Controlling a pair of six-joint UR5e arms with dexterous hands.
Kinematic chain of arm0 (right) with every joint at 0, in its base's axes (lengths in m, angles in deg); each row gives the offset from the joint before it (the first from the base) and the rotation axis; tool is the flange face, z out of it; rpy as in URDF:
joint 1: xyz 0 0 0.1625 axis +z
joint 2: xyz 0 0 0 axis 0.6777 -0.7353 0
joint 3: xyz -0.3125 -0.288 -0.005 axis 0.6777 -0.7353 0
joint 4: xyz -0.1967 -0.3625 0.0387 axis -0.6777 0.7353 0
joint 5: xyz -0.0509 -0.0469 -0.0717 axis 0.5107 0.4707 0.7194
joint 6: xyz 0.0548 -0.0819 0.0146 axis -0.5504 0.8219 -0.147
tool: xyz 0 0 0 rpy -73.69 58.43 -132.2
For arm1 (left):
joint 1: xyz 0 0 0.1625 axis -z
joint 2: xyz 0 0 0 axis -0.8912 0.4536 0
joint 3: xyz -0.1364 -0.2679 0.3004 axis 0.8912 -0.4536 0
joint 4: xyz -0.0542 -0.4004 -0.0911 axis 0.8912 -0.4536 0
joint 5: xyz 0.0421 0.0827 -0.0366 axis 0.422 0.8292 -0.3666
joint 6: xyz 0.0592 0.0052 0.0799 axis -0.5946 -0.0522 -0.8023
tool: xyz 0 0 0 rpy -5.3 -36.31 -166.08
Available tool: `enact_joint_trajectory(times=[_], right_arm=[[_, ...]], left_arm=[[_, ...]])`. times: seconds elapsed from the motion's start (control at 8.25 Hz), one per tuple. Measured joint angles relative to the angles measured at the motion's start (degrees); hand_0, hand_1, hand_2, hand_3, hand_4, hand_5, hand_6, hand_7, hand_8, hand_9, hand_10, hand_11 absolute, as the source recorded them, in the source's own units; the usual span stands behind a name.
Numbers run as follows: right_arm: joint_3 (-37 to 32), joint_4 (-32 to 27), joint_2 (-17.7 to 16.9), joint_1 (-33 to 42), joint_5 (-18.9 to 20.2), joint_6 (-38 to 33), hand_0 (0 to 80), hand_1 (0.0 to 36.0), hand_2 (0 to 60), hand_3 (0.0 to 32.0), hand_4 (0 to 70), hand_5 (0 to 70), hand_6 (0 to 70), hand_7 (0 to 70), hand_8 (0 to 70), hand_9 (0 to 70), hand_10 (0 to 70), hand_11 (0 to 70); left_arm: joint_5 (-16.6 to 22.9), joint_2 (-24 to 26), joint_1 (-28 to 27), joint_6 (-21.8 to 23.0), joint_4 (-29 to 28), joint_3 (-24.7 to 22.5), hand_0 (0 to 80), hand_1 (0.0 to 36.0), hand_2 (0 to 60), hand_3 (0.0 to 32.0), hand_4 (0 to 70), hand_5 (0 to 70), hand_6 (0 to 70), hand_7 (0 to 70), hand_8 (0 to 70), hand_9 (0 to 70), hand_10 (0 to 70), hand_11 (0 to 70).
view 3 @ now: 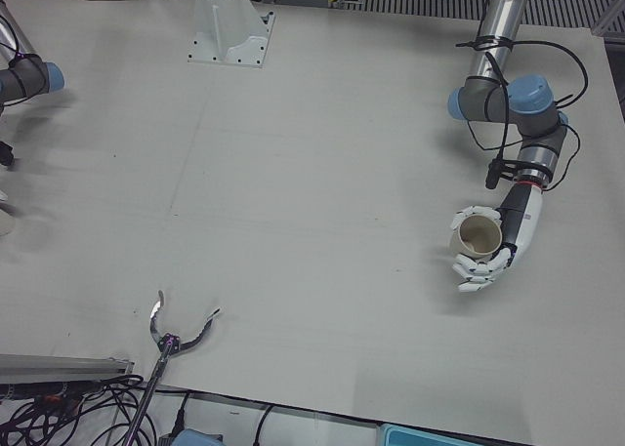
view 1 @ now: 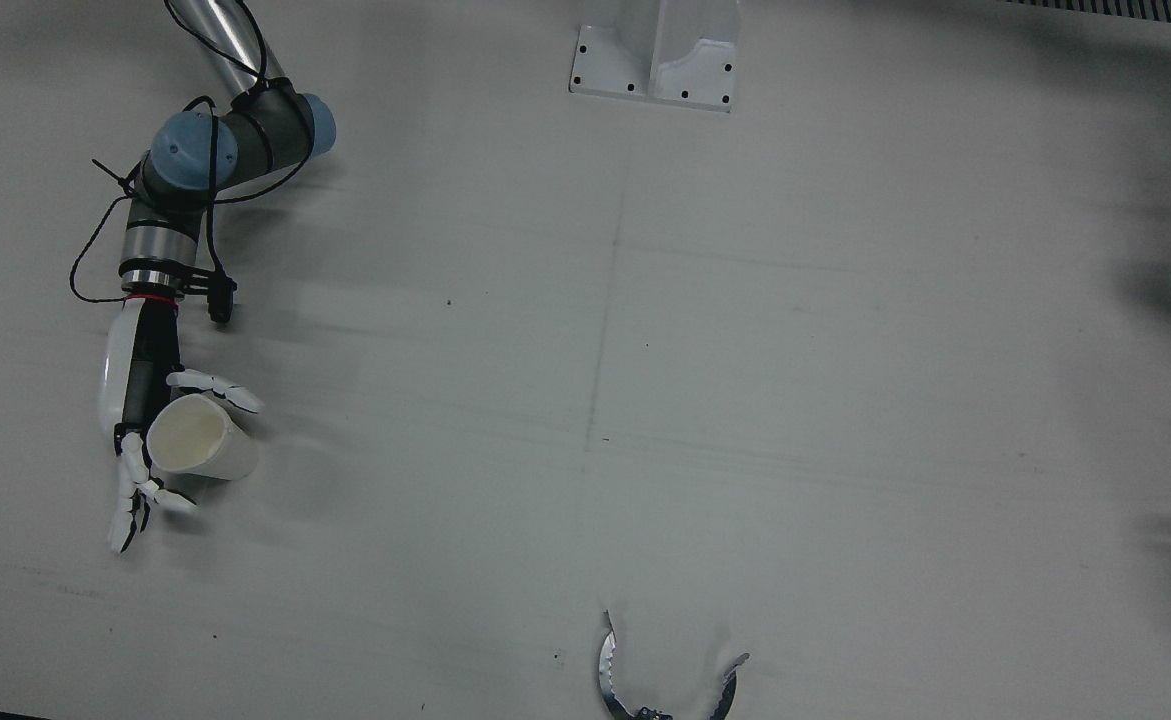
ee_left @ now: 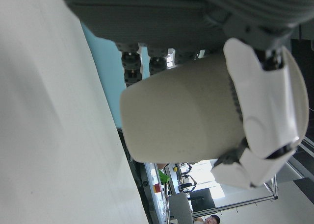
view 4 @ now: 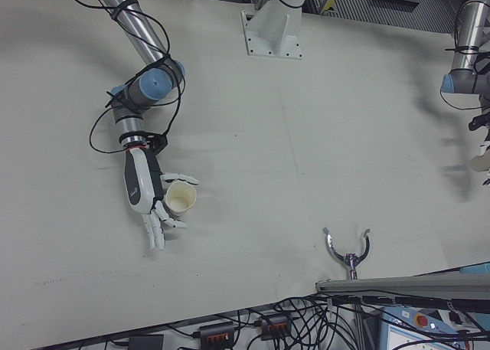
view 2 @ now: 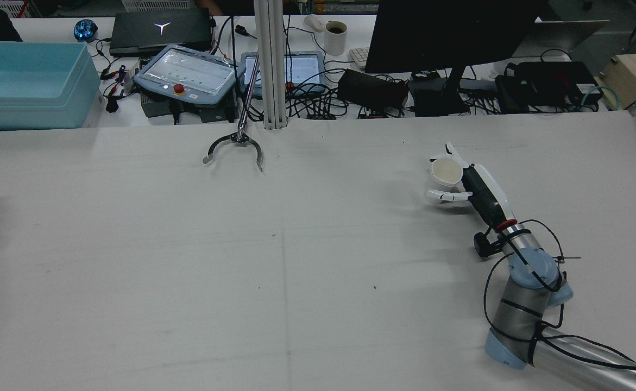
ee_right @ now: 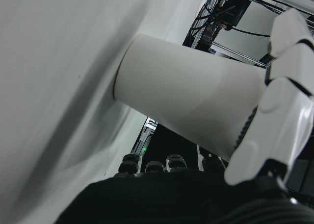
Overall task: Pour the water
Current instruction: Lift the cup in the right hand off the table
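At lower left of the front view, my right hand point(view 1: 145, 440) cradles a cream paper cup point(view 1: 200, 440), fingers only loosely curled round it. At right in the left-front view, my left hand point(view 3: 488, 251) grips a second pale paper cup point(view 3: 476, 236) (contents unseen). The cups are well apart; tilting early would likely spill water onto the table.

Cream cups point(view 1: 200, 442), white-and-black hands point(view 4: 153, 189), grey table point(view 1: 745, 400)
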Motion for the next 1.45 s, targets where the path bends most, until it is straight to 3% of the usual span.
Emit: enact_joint_trajectory(times=[0.12,0.24,0.36,0.48,0.61,0.73,1.09,1.45], right_arm=[[-0.1,0.0,0.1,-0.2,0.0,0.0,46.9,11.5,18.7,0.0,59.5,43.2,4.2,1.6,0.0,0.0,5.8,8.4],[0.0,0.0,0.1,-0.3,0.0,0.0,47.0,11.0,18.5,0.0,62.9,52.7,5.0,2.2,0.0,0.0,6.1,8.8],[0.2,0.0,0.3,-0.4,0.0,0.0,47.5,11.2,18.2,0.0,70.0,55.0,4.7,1.1,0.0,0.0,6.1,8.7],[0.3,0.0,0.5,-0.4,0.0,0.0,47.7,11.3,20.8,0.0,70.0,54.5,5.1,1.6,0.0,0.0,7.0,9.8],[0.4,-0.1,0.6,-0.4,0.0,-0.1,47.0,11.2,23.6,0.0,70.0,62.3,6.7,5.3,1.5,0.0,8.0,11.2],[0.5,-0.1,0.6,-0.4,0.0,-0.1,47.0,12.3,27.8,0.0,70.0,64.9,7.1,5.8,1.8,0.1,8.2,11.6],[2.1,0.0,0.5,-0.4,0.0,-0.4,47.4,13.4,27.6,0.0,68.0,60.6,5.7,3.9,0.3,0.0,6.7,9.6],[8.7,0.5,0.0,1.8,0.4,-0.3,47.8,16.3,36.1,0.0,67.4,70.0,6.1,5.9,0.2,0.0,6.0,8.7]], left_arm=[[0.0,0.0,0.0,0.0,0.0,0.0,48.0,36.0,60.0,0.0,38.1,70.0,31.1,40.7,17.5,25.6,14.4,22.6],[0.0,0.0,0.0,0.0,0.1,0.0,48.0,36.0,60.0,0.0,38.0,70.0,31.1,40.5,17.3,25.4,14.4,22.6],[0.0,0.0,0.0,0.0,0.1,0.0,48.0,36.0,60.0,0.0,38.0,70.0,31.0,40.4,17.3,25.2,14.4,22.6],[0.0,0.0,0.0,0.0,0.2,0.0,48.0,36.0,60.0,0.0,38.1,70.0,31.1,40.4,17.3,25.3,14.4,22.6],[0.0,-0.1,0.0,0.0,0.2,0.0,47.9,36.0,60.0,0.0,37.7,70.0,31.0,40.2,17.2,25.1,14.4,22.6],[0.0,-0.1,0.0,-0.1,0.2,0.0,47.8,36.0,60.0,0.0,37.6,70.0,30.8,39.8,17.1,25.0,14.4,22.6],[0.0,-0.1,0.0,-0.2,0.2,0.0,47.8,36.0,60.0,0.0,37.5,70.0,30.7,39.6,17.0,24.8,14.3,22.5],[0.1,-0.3,0.0,0.2,0.1,-0.5,48.2,36.0,60.0,0.0,38.9,70.0,31.5,40.2,17.1,24.8,14.3,22.5]])
